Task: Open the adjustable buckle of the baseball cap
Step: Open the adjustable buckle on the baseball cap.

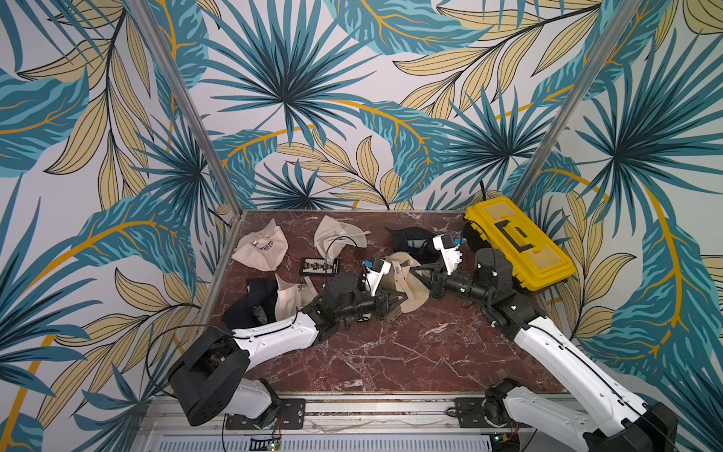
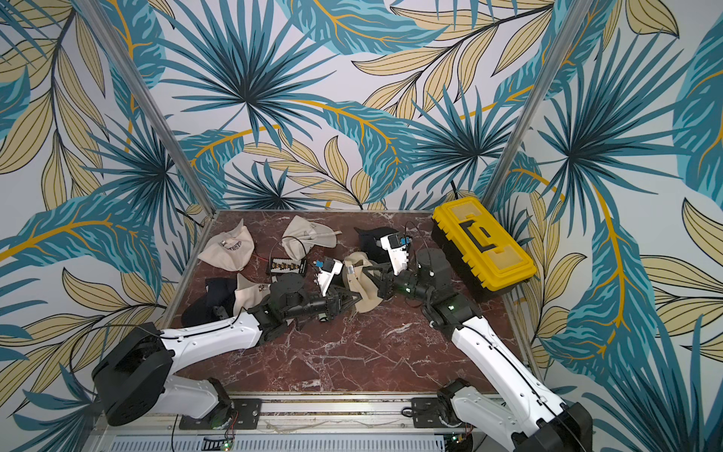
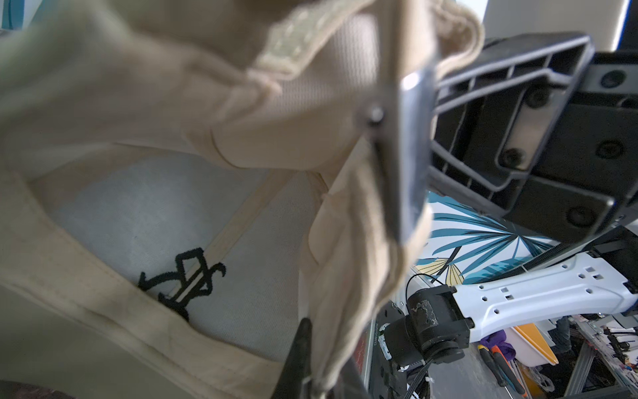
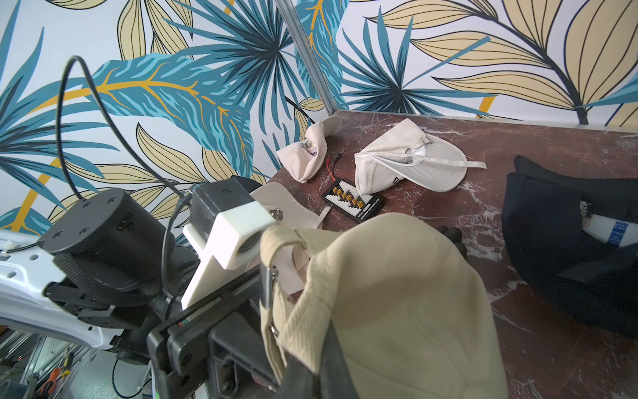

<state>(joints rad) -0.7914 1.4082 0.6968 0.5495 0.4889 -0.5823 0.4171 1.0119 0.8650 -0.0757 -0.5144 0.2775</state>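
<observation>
A tan baseball cap [image 1: 410, 299] [image 2: 364, 299] hangs between my two grippers over the middle of the marble table. Its silver metal buckle [image 1: 398, 269] [image 3: 411, 145] [image 4: 266, 286] sits on the strap at the cap's back edge, and looks closed. My left gripper [image 1: 396, 303] [image 3: 322, 374] is shut on a fold of the strap fabric just below the buckle. From the other side, my right gripper [image 1: 418, 271] [image 4: 310, 376] is shut on the cap's ribbed rim beside the buckle. The cap's inside, with black embroidery, fills the left wrist view.
A yellow toolbox [image 1: 516, 242] stands at the right edge. Other caps lie around: cream [image 1: 262, 250], white [image 1: 336, 238], black [image 1: 410, 236], and a black and cream pair [image 1: 266, 299] under the left arm. A small black connector board [image 1: 319, 267] lies behind the left gripper.
</observation>
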